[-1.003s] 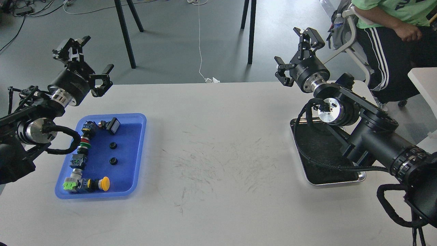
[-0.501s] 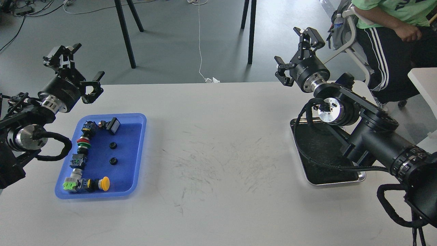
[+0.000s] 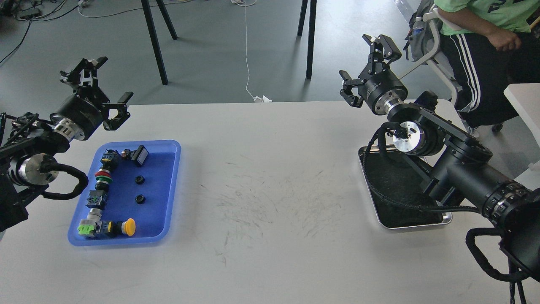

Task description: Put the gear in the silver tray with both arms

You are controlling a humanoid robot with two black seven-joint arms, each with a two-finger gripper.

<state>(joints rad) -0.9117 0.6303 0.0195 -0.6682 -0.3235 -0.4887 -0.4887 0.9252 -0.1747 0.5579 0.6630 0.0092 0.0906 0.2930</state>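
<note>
Left gripper (image 3: 98, 89) is up in the air, fingers spread wide, nothing between them, hanging just beyond the far-left corner of the blue tray (image 3: 170, 185). Right gripper (image 3: 368, 66) is the same story: jaws splayed, nothing held, raised beyond the far edge of the silver tray (image 3: 426, 225), with its own arm lying across that tray's dark floor. So both arms are free and the job has not started.

Inside the blue tray, 2 small black gears sit on the open blue floor: one (image 3: 139, 180) toward the middle, the other (image 3: 140, 199) just nearer than it. To the left of those gears runs a column of push-button switch parts (image 3: 101, 185), ending in a yellow button (image 3: 128, 226) at the near end. The silver tray itself lies well apart from the blue tray, across a scuffed stretch of white table (image 3: 270, 261), and looks to hold no gear.

The left arm's reach for a gear, as I read it, has not begun. Best done by coming straight down over one gear, fingers straddling it, clear of the other gear and the switch column. A thin, small part like that probably wants a low, centred pinch, or it may skid away on the blue tray's floor
</note>
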